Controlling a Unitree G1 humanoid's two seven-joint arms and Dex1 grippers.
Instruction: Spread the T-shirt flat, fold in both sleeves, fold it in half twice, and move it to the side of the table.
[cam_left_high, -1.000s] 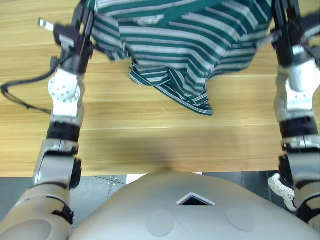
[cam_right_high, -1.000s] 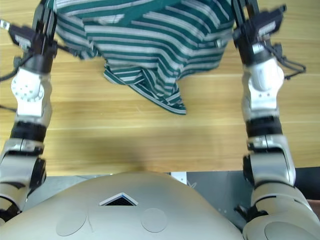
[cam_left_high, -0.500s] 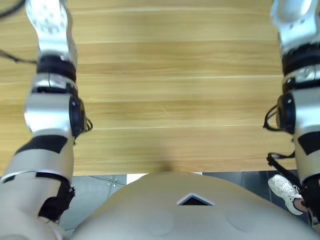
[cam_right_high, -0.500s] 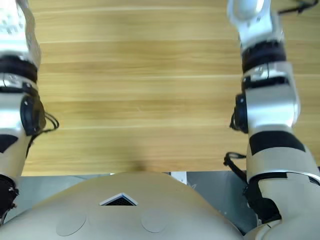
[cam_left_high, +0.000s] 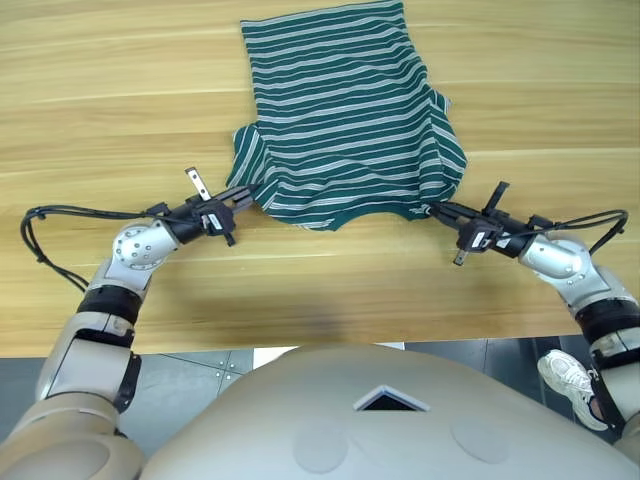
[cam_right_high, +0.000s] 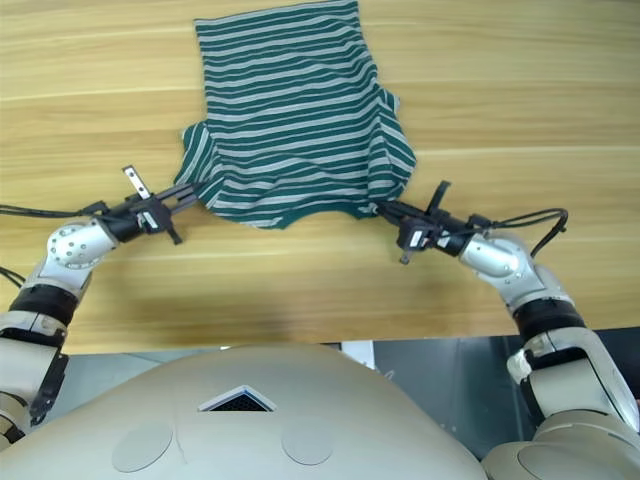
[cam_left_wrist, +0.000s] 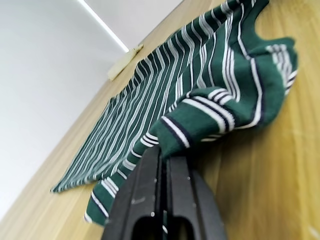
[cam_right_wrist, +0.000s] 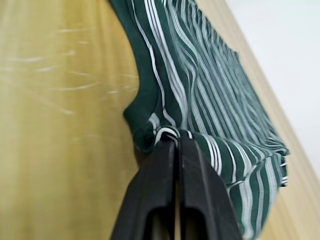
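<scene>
My left gripper (cam_left_high: 243, 192) has its fingers pressed together on a bunched near corner of the shirt (cam_left_high: 345, 110), with striped cloth pinched right at the tips. My right gripper (cam_left_high: 436, 208) is clamped the same way on the other near corner. From the two pinches the shirt runs away from me across the table (cam_left_high: 90, 70), lying between and beyond my fingertips, rumpled close to them and flatter toward its far edge, while both grippers sit low over the wood, well apart.
</scene>
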